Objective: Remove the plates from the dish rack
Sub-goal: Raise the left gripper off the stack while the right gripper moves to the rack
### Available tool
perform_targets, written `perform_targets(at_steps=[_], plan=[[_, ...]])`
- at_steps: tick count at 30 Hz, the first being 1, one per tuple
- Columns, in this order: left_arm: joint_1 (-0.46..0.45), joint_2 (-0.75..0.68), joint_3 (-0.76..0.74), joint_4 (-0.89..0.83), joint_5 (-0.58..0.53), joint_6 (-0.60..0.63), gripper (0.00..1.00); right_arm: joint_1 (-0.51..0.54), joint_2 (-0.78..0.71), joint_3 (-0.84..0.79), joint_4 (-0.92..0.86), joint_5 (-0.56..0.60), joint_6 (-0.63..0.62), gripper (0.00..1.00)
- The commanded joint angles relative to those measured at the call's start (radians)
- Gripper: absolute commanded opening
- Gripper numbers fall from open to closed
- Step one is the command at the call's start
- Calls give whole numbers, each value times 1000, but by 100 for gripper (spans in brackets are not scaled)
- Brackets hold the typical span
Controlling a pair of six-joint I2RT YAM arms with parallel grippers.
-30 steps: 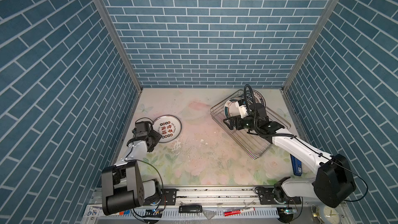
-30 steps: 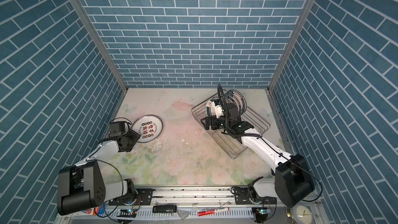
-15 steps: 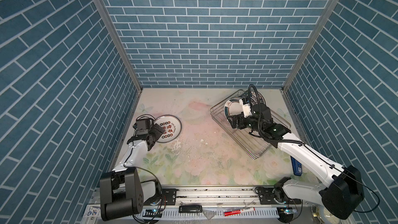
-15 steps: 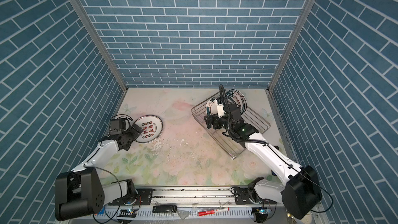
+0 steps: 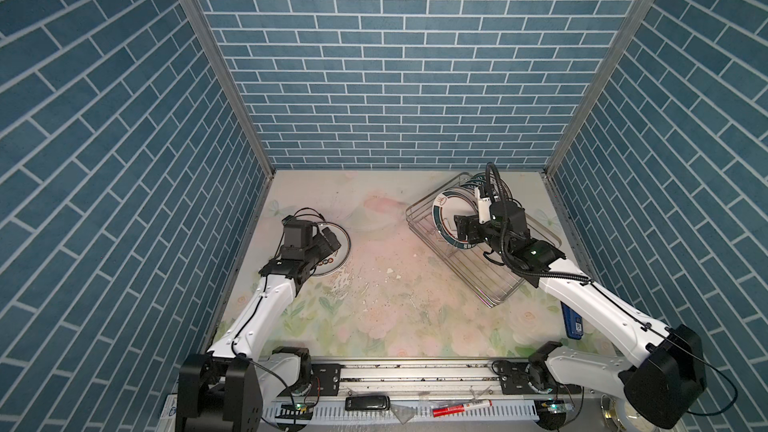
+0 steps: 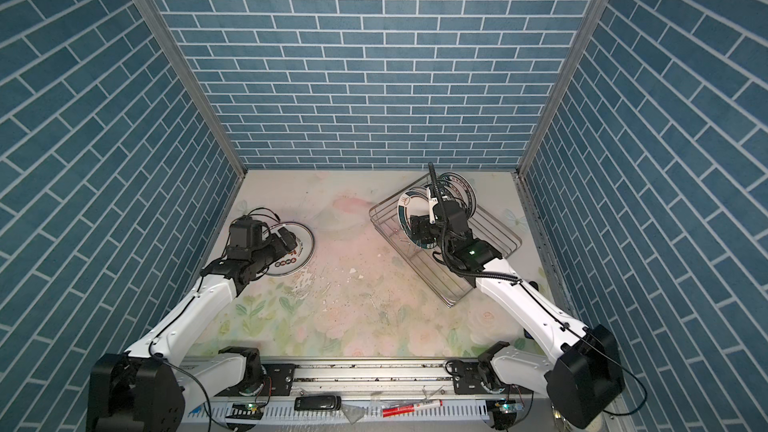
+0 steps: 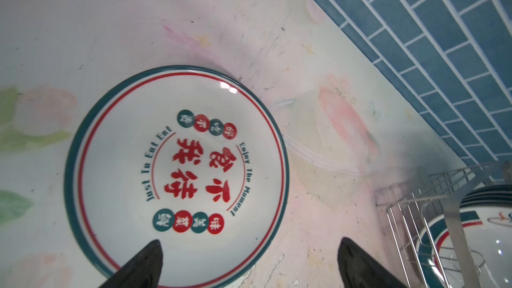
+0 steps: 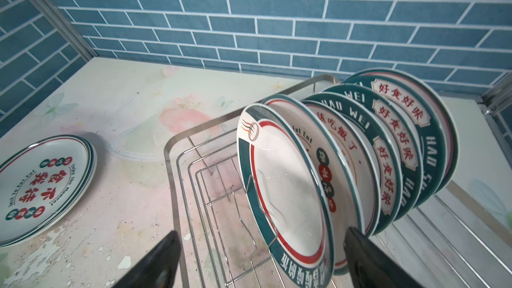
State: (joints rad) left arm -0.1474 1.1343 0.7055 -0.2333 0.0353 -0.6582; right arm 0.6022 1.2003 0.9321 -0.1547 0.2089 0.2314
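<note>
The dish rack (image 5: 419,211) (image 6: 382,209) (image 8: 171,162) stands at the back right, slanted on the table. Several plates stand on edge in its far half. My right gripper (image 5: 465,228) (image 6: 419,228) (image 8: 261,234) is open at the frontmost plate (image 5: 446,218) (image 6: 409,214) (image 8: 282,189): one finger before its face, the other behind it. No contact shows. At the left, a red-character plate (image 5: 336,251) (image 6: 301,247) (image 7: 177,173) (image 8: 41,184) lies flat on top of another. My left gripper (image 5: 330,238) (image 6: 291,238) (image 7: 250,245) hangs open over its rim and holds nothing.
Blue tiled walls close in the left, back and right. The rack's near half holds only bare wires. A blue device (image 5: 574,320) lies at the right table edge. A red marker (image 5: 461,407) and a black object (image 5: 368,403) lie on the front rail.
My left gripper has opened wide and reached farther over the flat plate. My right gripper has moved toward the back, onto the front plate, and its jaws have narrowed a little.
</note>
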Motion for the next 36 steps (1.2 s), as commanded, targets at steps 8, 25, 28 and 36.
perform_targets(at_steps=[8,25,28,36], plan=[[-224,166,143,22,-51,134,99,-3,41,37,-60,23,-15,73],[-248,151,166,-9,-37,137,99,-52,111,59,-71,-43,10,66],[-247,142,163,-8,-37,139,99,-56,98,61,-78,-52,9,66],[-247,143,163,-13,-38,137,99,-75,106,73,-92,-116,22,66]])
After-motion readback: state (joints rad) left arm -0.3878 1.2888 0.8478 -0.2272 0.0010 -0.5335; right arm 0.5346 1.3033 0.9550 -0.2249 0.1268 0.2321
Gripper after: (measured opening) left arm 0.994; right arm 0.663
